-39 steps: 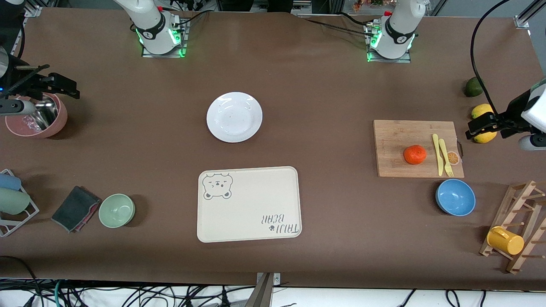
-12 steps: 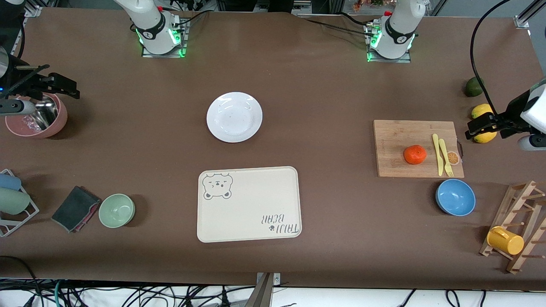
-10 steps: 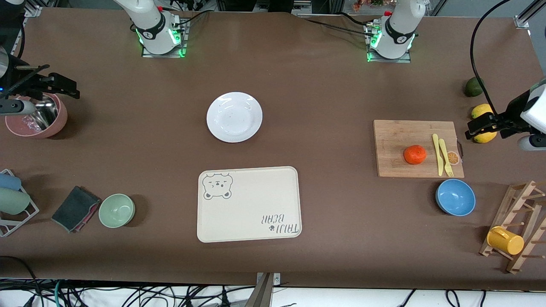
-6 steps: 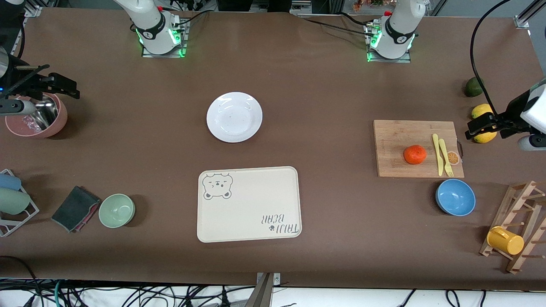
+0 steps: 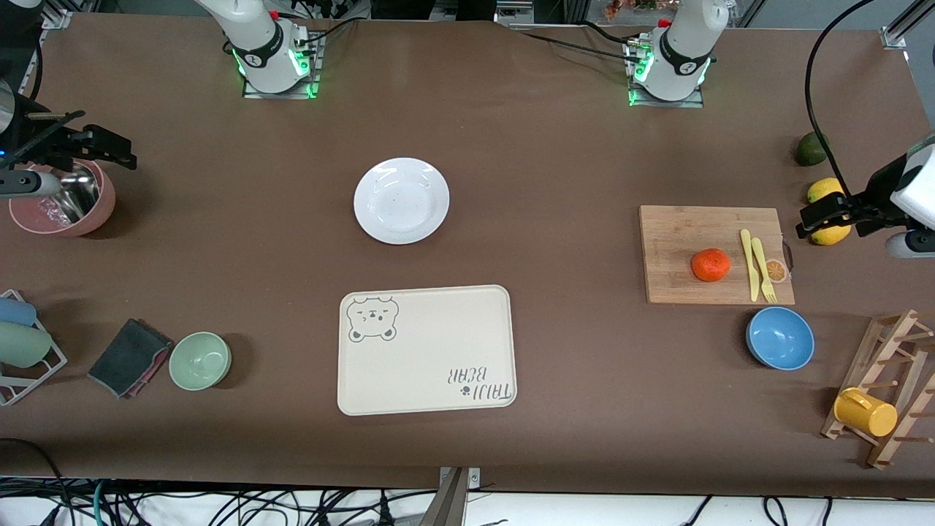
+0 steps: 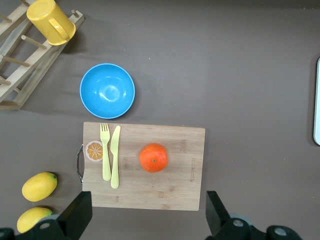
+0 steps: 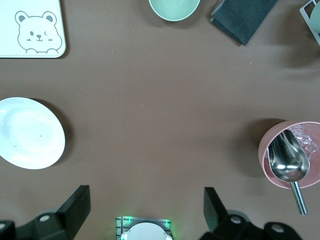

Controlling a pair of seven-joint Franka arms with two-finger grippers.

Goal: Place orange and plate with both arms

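Orange [image 5: 711, 264] sits on the cutting board [image 5: 679, 234], beside the yellow cutlery [image 5: 757, 266]; the plate [image 5: 401, 200] lies mid-table, farther from the front camera than the bear tray [image 5: 426, 350]. Your left gripper [image 5: 824, 217] hovers over the lemons [image 5: 825, 191], jaws spread; your right gripper [image 5: 102, 148] hangs above the pink bowl [image 5: 62, 199], also spread. Center over the fruit before descending, avoiding the cutlery.

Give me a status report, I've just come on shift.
Left gripper open, up over the lemons; right gripper open over the pink bowl. Orange on cutting board, plate bare. Nothing blocking.
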